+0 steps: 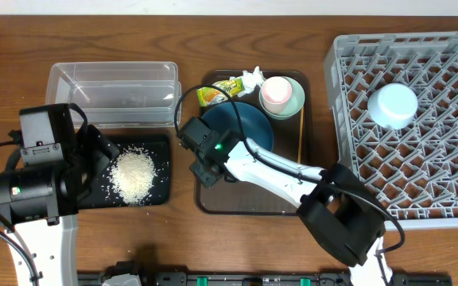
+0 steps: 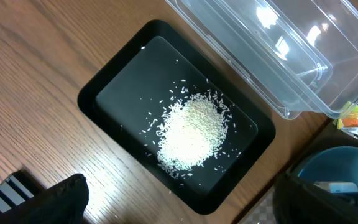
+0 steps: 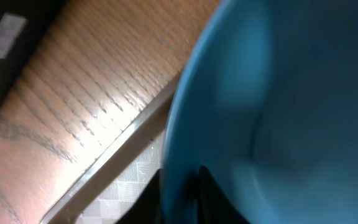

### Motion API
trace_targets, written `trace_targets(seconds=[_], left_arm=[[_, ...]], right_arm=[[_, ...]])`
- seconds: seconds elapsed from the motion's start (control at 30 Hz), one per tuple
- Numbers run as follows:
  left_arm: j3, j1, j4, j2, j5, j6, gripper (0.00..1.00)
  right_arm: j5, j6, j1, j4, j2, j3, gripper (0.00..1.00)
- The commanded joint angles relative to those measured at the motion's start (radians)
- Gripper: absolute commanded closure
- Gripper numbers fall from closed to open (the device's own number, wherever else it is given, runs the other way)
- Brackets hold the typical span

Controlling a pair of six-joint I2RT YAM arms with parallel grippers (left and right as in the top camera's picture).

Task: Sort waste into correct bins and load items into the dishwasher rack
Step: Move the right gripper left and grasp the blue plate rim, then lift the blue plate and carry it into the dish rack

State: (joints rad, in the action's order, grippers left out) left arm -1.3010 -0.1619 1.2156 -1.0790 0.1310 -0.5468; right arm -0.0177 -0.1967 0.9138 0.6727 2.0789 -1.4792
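The step in hand is loading the large dark blue round plate (image 1: 241, 127) into the big grey plastic lattice rack (image 1: 420, 175). The plate lies flat in the dark brown rectangular serving tray (image 1: 245, 208), toward the tray's far left, with the rack well apart at 3 o'clock. The right gripper (image 1: 203, 159) is at the plate's rim at about 8 o'clock. In the wrist view the rim runs between its two dark fingers, which sit tight on either side, so it has the plate pinched by the edge.

The next move, as I judge it, calls for a lift that tips the plate clear of the tray wall, then a carry toward 3 o'clock and a slot between the pegs. A thin-edge grip on a broad, glossy plate could slip or swing.

The plate looks smooth, deep blue and bare of food. Near it at 1 o'clock stands a mint green bowl (image 1: 294, 102) with a small pink cup (image 1: 277, 93) inside.

The left gripper (image 2: 182, 186) hangs wide open, holding nothing, over the shallow black rectangular tray (image 1: 161, 171) and its heap of white rice grains (image 1: 133, 175).
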Motion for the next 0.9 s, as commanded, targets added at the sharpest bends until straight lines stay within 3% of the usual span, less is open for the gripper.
trace_targets(seconds=[0.0,0.07,0.57,0.73,0.87], left_arm=[[-0.012,-0.003,0.003,0.001,0.009,-0.005,0.03],[-0.012,-0.003,0.003,0.001,0.009,-0.005,0.03],[-0.012,-0.003,0.003,0.001,0.009,-0.005,0.03],[-0.012,-0.003,0.003,0.001,0.009,-0.005,0.02],[-0.012,-0.003,0.003,0.001,0.009,-0.005,0.03]], right_arm=[[-0.074,-0.021,0.024,0.011,0.006,-0.029,0.95],[-0.103,-0.021,0.023,0.023,0.006,-0.045,0.99],[-0.278,-0.042,-0.067,0.290,-0.106,-0.325,0.99],[-0.302,-0.041,-0.199,0.327,-0.266,-0.373,0.99],[-0.410,0.002,-0.396,0.333,-0.407,-0.373,0.99]])
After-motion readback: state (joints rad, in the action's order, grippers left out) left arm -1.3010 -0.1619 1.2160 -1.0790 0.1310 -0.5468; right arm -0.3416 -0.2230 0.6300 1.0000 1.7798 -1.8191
